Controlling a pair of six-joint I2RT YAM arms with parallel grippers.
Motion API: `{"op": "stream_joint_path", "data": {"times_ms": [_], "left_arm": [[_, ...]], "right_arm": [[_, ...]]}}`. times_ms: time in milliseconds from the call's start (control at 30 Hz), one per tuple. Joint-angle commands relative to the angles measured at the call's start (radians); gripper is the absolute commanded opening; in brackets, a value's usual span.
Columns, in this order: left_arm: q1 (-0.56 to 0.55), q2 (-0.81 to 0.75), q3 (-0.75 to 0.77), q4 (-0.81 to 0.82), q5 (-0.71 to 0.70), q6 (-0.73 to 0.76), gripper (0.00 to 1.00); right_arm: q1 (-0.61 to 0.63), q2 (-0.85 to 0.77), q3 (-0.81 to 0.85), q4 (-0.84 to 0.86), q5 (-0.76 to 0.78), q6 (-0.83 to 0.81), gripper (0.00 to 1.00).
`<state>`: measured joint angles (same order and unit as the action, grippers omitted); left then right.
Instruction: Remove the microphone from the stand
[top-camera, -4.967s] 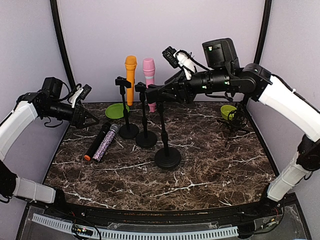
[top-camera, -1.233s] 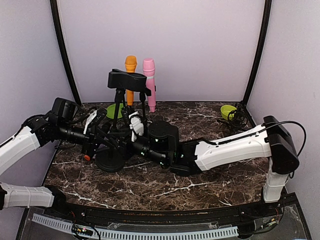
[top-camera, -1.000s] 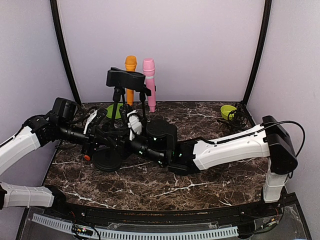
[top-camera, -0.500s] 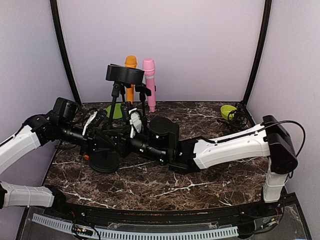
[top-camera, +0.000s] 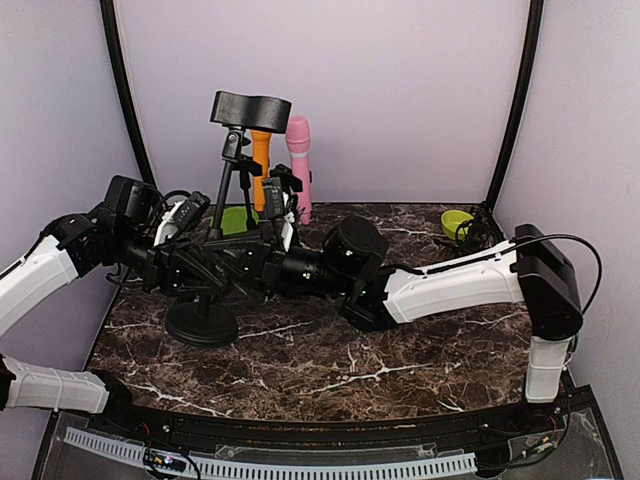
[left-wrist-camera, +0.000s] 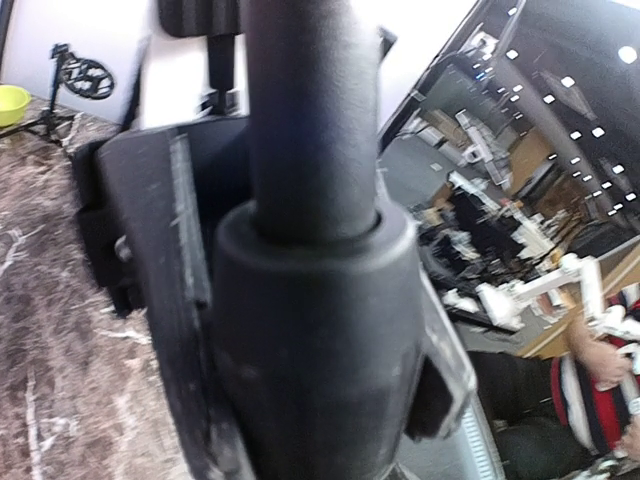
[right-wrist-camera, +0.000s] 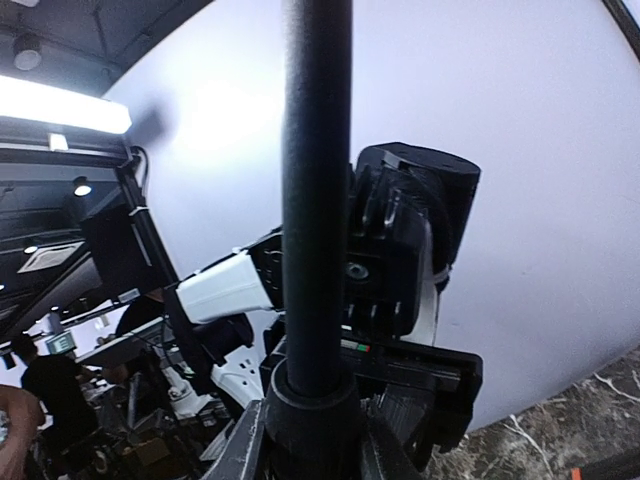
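A black stand is held up off the table at the front left, and its pole rises to a wide flat black head. Both grippers meet low on that pole. My left gripper is shut on the stand's thick collar, with a finger on each side. My right gripper reaches across from the right and is shut on the pole's collar. An orange microphone and a pink microphone stand upright at the back. Neither gripper touches them.
A green bowl sits behind the held stand. Another green bowl and a small black tripod are at the back right. The right arm lies low across the table's middle. Purple walls close in the sides and back.
The left gripper has shut on the stand's pole. The stand has shifted left and stands more upright, its flat head higher. The right arm's wrist has moved left and down.
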<state>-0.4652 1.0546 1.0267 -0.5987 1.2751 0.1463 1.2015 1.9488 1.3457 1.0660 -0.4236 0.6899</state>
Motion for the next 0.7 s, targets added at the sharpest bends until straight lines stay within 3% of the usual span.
{"op": "stream_joint_path", "data": {"times_ms": [0,67,133,200,300,400,667], "left_arm": [[0.028,0.001,0.066,0.092,0.103,-0.083,0.00],[0.027,-0.001,0.073,0.083,0.098,-0.071,0.00],[0.027,-0.006,0.084,0.068,0.077,-0.043,0.00],[0.028,-0.013,0.094,0.046,0.025,-0.003,0.00],[0.028,-0.025,0.098,0.033,-0.102,0.054,0.00],[0.026,-0.033,0.094,0.029,-0.215,0.100,0.00],[0.025,-0.078,0.060,0.106,-0.356,0.125,0.00]], "right_arm": [[0.012,0.037,0.081,0.383,-0.278,0.226,0.08],[0.010,0.018,0.068,0.335,-0.262,0.196,0.18],[0.009,-0.028,0.014,0.206,-0.179,0.113,0.45],[0.011,-0.104,-0.043,0.059,-0.012,0.012,0.66],[0.051,-0.201,-0.086,-0.226,0.331,-0.153,0.82],[0.105,-0.224,-0.042,-0.430,0.579,-0.255,0.83],[0.169,-0.146,0.136,-0.654,0.799,-0.325,0.70]]}}
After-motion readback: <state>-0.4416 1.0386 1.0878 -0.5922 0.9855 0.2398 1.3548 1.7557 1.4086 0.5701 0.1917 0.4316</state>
